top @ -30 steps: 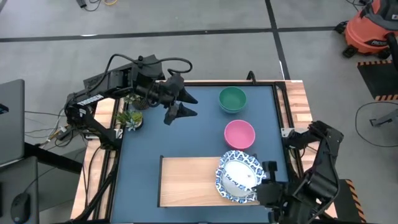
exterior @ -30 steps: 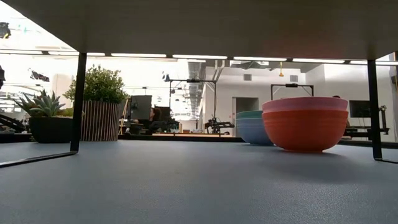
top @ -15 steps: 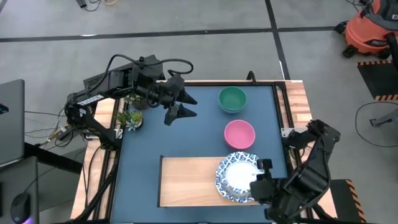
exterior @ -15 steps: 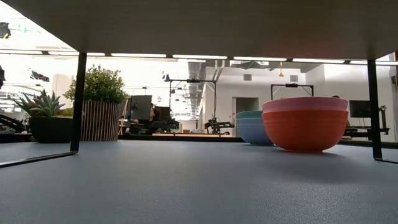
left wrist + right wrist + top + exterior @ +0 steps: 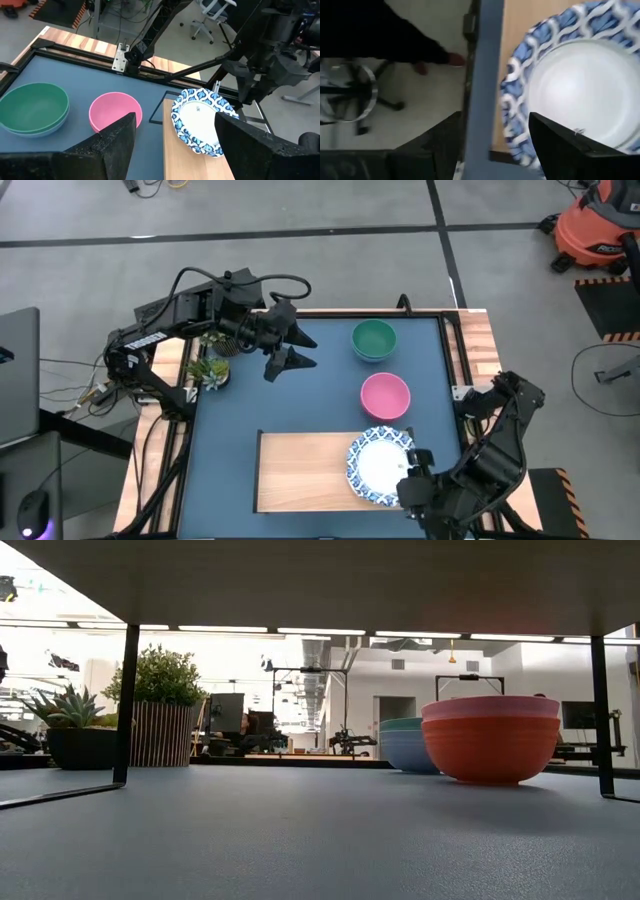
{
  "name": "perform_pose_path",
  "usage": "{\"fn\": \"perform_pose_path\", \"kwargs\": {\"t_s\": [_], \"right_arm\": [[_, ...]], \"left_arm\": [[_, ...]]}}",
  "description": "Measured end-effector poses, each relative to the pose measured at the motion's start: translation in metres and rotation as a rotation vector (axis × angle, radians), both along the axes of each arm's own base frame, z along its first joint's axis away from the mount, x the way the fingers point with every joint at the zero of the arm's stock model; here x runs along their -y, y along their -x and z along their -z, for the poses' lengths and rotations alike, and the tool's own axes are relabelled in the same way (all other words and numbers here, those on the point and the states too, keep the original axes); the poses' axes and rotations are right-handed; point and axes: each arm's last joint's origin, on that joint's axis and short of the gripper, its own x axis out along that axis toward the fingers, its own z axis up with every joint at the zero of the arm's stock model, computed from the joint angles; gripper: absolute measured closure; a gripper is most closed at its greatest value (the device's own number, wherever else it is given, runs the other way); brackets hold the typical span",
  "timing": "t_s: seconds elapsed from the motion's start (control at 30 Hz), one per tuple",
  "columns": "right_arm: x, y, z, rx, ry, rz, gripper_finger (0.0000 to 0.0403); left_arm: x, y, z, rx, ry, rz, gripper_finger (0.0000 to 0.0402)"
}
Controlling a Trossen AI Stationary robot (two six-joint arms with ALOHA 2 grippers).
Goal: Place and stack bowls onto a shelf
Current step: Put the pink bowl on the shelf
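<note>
Since a second ago the right tool [image 5: 412,480] has drawn back off the patterned plate [image 5: 381,464], from over its inside toward the near right corner of the shelf [image 5: 300,475], and now sits just past the plate's near right rim with its fingers spread and nothing between them; the left arm has not changed. Beneath everything lies the dark blue counter [image 5: 310,395], with the light-wood shelf standing over its near part on thin dark legs [image 5: 124,705], and the right tool at that board's right end. On the shelf, just beside this tool on its left, the blue-and-white patterned plate rests upright with its white inside showing; the right wrist view looks down on its rim at the board's edge, so it may be a stack, but I cannot tell how many. Farther from the right tool, beyond the shelf's far edge, the pink bowl [image 5: 385,395] stands on the blue counter, and past it the green bowl [image 5: 374,340] sits nested in a pale blue one. Well apart, over the far left part of the counter, the left tool [image 5: 290,345] hovers with its fingers wide and empty, the green bowl to its right. A small potted plant [image 5: 209,369] stands at the counter's left edge, beside the left arm.
</note>
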Motion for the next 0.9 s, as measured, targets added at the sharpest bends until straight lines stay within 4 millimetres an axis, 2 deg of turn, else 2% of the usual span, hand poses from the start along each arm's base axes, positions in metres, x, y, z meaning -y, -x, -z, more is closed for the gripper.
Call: {"fn": "perform_pose_path", "kwargs": {"t_s": [0.13, 0.33, 0.53, 0.7, 0.8, 0.9], "right_arm": [[0.014, -0.004, -0.013, 0.006, -0.028, 0.114, 0.0148], [0.065, -0.017, -0.039, 0.109, 0.063, 0.371, 0.0148], [0.125, -0.020, -0.053, 0.154, 0.047, 0.599, 0.0148], [0.180, -0.022, -0.035, 0.091, 0.113, 0.800, 0.0148], [0.211, -0.017, -0.011, -0.043, 0.129, 0.853, 0.0148], [0.235, -0.007, 0.019, -0.171, 0.177, 0.890, 0.0148]], "left_arm": [[0.000, 0.000, 0.000, -0.001, 0.010, -0.004, 0.0148], [0.001, 0.007, -0.004, -0.004, 0.055, -0.027, 0.0148], [0.002, 0.042, -0.016, -0.014, 0.011, -0.140, 0.0148], [0.004, 0.083, -0.025, -0.040, -0.066, -0.267, 0.0148], [0.005, 0.104, -0.029, -0.042, -0.082, -0.304, 0.0148], [0.007, 0.125, -0.032, -0.047, -0.097, -0.343, 0.0148]]}}
